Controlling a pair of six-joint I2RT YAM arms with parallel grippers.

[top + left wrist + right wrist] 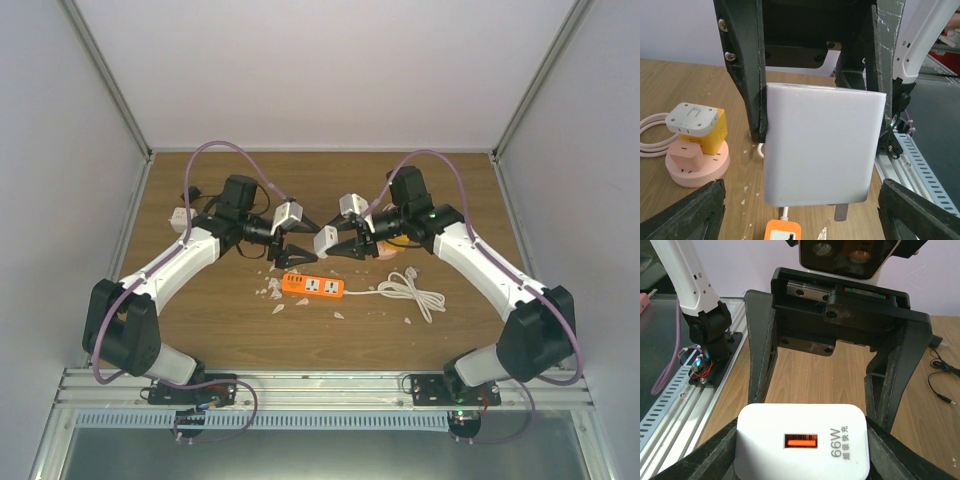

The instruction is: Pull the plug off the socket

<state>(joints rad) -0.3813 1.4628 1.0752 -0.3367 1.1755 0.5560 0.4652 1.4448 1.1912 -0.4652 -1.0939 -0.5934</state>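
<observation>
Right hand [338, 246]: clamped on the side faces of the white charger [802, 447].
Charger: held off the table [220, 320], one metal pin [841, 212] bare and pointing down. It looks free of the socket.
Orange power strip [313, 286]: just below the hand, lying crosswise.
Left hand [300, 250]: spread apart, facing the charger, holding nothing.
Hidden: remaining pins; the socket directly beneath.

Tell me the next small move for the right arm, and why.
Probably hold the charger still until the left hand closes on it, then let go. The right hand grips its sides, and its prong hangs clear of the orange power strip, so the pull looks done. The left hand is open, holding nothing.
</observation>
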